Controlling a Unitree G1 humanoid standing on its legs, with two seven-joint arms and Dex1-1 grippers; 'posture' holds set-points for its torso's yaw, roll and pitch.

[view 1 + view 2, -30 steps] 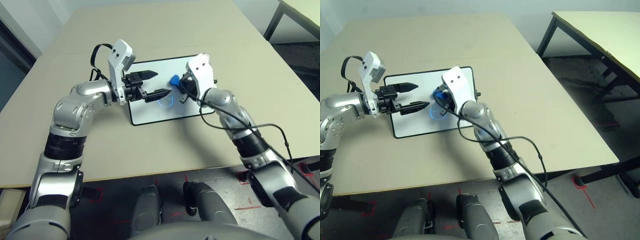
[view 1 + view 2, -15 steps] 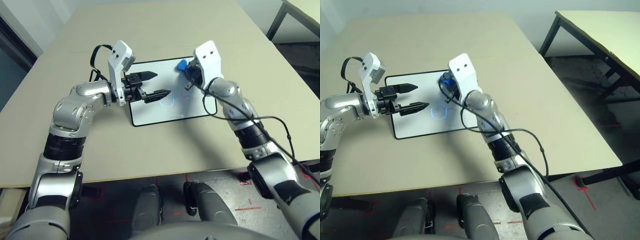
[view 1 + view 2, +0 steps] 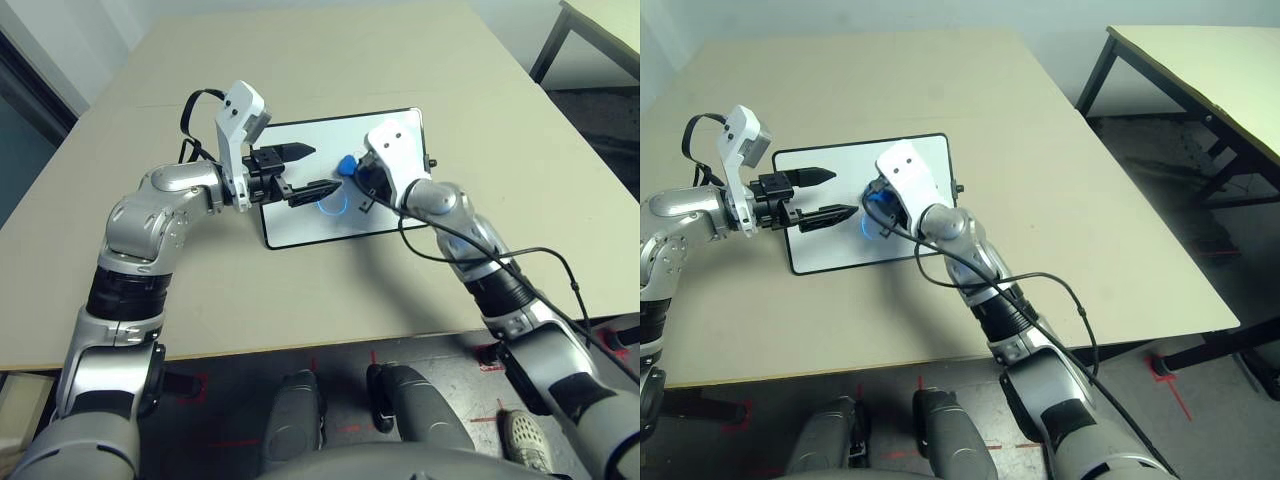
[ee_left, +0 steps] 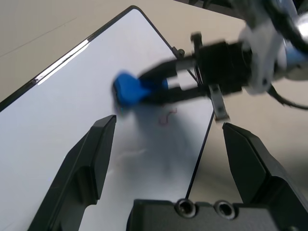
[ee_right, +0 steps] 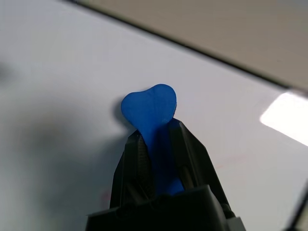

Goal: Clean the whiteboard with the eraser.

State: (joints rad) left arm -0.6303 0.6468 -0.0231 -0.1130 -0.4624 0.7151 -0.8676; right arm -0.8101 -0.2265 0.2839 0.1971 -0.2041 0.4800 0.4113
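Note:
The whiteboard [image 3: 300,225] lies flat on the tan table, black-framed, with a light-blue ring of reflected light near its middle and a small red squiggle [image 4: 167,117]. My right gripper [image 5: 155,132] is shut on the blue eraser [image 3: 346,165], whose rounded end presses on the board's white surface near the middle. In the left wrist view the eraser [image 4: 129,89] sticks out of the right gripper's black fingers [image 4: 163,82]. My left gripper [image 3: 322,168] hovers open over the board's left half, its tips pointing at the eraser and holding nothing.
The tan table [image 3: 300,60] extends far beyond the board on every side. A second table [image 3: 1200,70] with dark legs stands off to the right. A black cable [image 3: 470,255] loops along my right forearm. A white shoe [image 3: 522,440] shows on the floor.
The right gripper carried the eraser from the board's middle to its far edge, then back down toward the middle by the blue ring. The left arm stayed still.

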